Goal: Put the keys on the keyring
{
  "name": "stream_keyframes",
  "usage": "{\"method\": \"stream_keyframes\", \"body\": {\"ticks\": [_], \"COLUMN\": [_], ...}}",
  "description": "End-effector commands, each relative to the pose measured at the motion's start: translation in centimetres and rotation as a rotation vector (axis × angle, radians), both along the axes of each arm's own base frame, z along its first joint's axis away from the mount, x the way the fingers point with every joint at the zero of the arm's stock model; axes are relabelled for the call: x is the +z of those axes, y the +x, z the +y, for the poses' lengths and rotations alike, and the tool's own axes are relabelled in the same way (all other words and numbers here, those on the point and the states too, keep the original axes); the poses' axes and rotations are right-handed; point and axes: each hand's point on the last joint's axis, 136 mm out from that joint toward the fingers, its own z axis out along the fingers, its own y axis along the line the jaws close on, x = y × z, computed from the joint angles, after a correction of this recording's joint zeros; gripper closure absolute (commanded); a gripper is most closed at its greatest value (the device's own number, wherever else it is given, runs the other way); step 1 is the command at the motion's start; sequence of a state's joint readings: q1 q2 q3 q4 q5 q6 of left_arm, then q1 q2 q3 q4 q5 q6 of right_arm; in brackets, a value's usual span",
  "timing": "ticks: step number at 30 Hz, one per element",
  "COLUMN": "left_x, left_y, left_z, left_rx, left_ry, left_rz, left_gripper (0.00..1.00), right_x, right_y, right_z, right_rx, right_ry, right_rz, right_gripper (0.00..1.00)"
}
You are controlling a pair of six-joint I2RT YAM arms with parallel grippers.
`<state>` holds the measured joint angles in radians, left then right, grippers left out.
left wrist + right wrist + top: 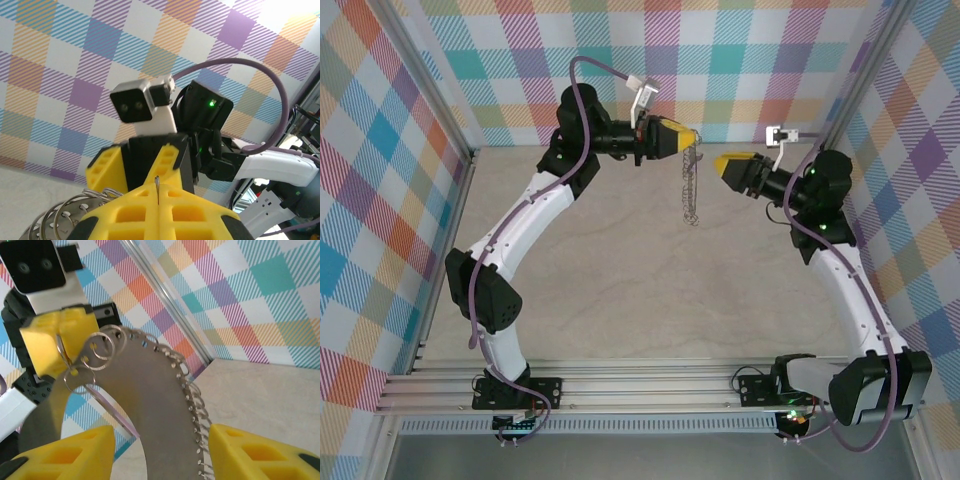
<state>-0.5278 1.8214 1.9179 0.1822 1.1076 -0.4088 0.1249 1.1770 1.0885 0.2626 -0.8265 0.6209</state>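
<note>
Left pincer [690, 135]: shut tight on the top of the ring [692, 185].
Ring: hangs in the air above the surface [620, 260].
Right pincer [725, 162]: jaws apart, holding nothing, just beside the ring.
Do it well: hold the ring steady and bring the right pincer in slowly.

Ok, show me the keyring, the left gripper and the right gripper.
keyring [150, 390], right wrist view, on its flat grey band.
left gripper [688, 134], top external view, at its shut yellow fingertips.
right gripper [724, 162], top external view, between its open yellow fingertips.
</note>
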Motion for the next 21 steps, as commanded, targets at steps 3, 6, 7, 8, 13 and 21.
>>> {"method": "stream_keyframes", "body": {"ticks": [3, 6, 7, 8, 13, 21], "left_x": [1.5, 1.6, 1.6, 1.6, 1.4, 1.1], "left_y": [-0.4, -0.5, -0.5, -0.5, -0.5, -0.5], "left_z": [0.5, 0.5, 0.5, 0.4, 0.4, 0.2], "left_rx": [-0.012, -0.016, -0.018, -0.018, -0.021, -0.025], "left_ry": [-0.019, -0.019, -0.019, -0.019, -0.016, -0.011], "left_rz": [-0.059, -0.058, -0.059, -0.058, -0.053, -0.045], "left_gripper": [1.0, 1.0, 1.0, 1.0, 1.0, 1.0], "right_x": [1.2, 1.3, 1.4, 1.3, 1.7, 2.2], "right_y": [-1.3, -1.7, -1.7, -1.7, -1.5, -1.8], "right_z": [1.5, 2.3, 2.6, 2.9, 4.0, 4.8], "right_rx": [0.045, 0.073, 0.08, 0.084, 0.112, 0.128], "right_ry": [-0.003, -0.01, -0.012, -0.014, -0.014, -0.017], "right_rz": [-0.109, -0.127, -0.131, -0.132, -0.142, -0.164], "right_gripper": [0.45, 0.44, 0.44, 0.44, 0.44, 0.46]}}
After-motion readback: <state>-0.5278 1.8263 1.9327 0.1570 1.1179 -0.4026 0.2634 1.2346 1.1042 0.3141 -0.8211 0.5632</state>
